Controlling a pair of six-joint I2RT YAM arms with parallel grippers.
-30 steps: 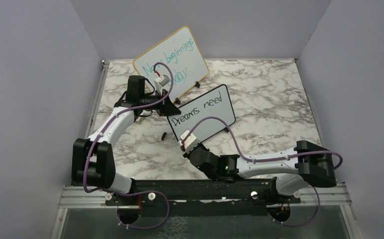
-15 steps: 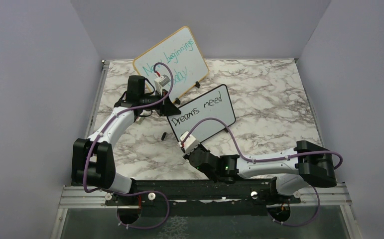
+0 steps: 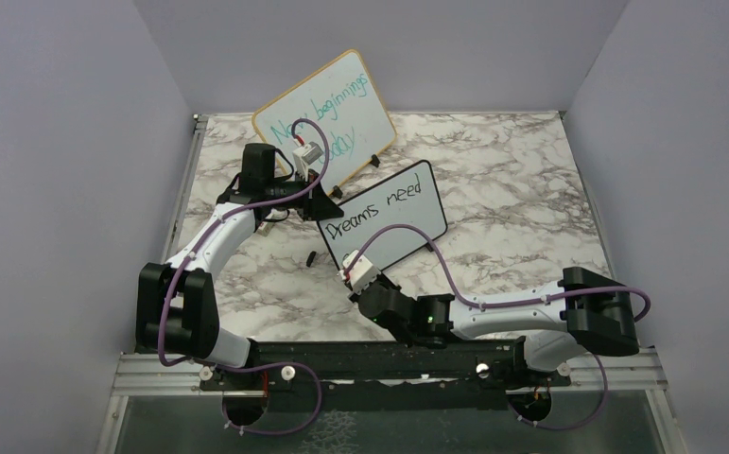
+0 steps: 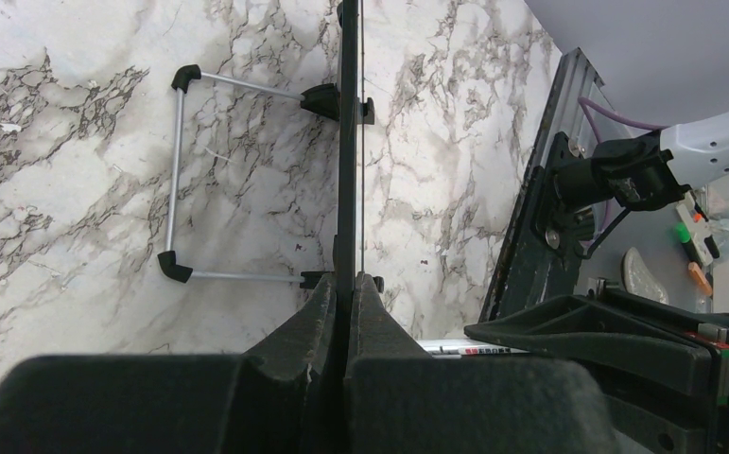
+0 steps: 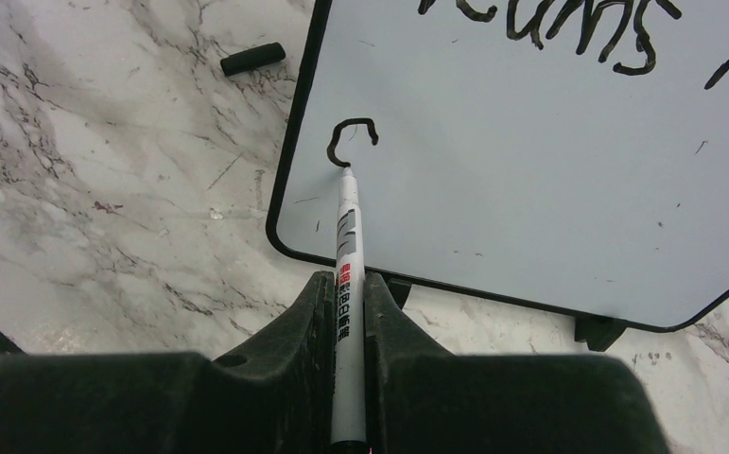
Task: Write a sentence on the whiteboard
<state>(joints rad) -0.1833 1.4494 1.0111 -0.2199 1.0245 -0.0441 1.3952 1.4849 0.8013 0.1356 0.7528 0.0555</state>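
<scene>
Top view, board: the small white whiteboard (image 3: 407,232) with a thin black frame stands tilted near the middle of the grey-veined marble table (image 3: 521,180), in front of the larger wood-framed board (image 3: 327,109) with teal handwriting.
Top view, text: the black handwritten sentence (image 3: 374,210) reads "Dreams need" on one line; judged unfinished.
Top view, left gripper (image 3: 322,206): sits at the end of the whiteboard nearest the left arm, likely bracing it so pen pressure cannot push it back.
Top view, loose part: a small black cylindrical cap (image 3: 312,257) lies on the marble near the board's lower corner; probably the pen's.
Left wrist, grip: the fingers are closed on the black frame, seen edge-on. A silver wire stand (image 4: 179,180) with black feet props the board from behind.
Right wrist, right gripper (image 5: 349,279): clamped on a white-barrelled black marker (image 5: 346,236), barrel in line with the fingers so the tip leads.
Right wrist, tip: touching the board's lower left area at the end of a black hook-shaped stroke (image 5: 351,128), below the first line; judged the start of the next word.
Containers: none seen in any view.
</scene>
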